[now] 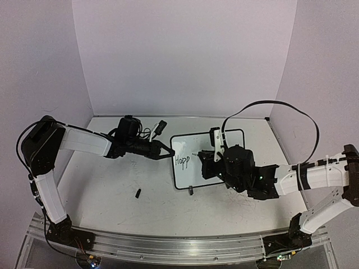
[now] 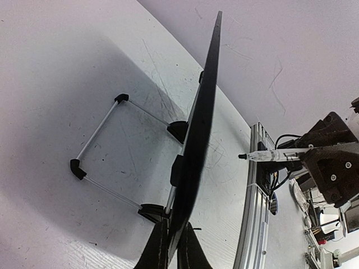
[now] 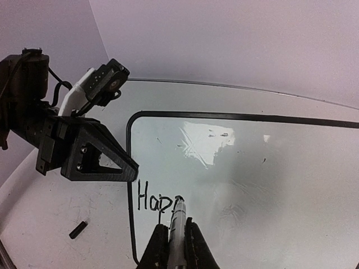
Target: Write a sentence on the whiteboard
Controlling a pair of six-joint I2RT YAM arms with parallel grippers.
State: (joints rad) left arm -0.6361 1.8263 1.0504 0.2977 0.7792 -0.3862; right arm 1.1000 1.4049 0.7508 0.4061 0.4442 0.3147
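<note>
The marker (image 3: 177,224) is pinched by right gripper (image 3: 171,249), tip near "Happ" of the sentence (image 3: 152,202); whiteboard (image 1: 188,176), centre of top view, is clamped edgewise by left gripper (image 2: 173,241). Under excess tip pressure the whiteboard could be pivoted and letters skewed.
</note>
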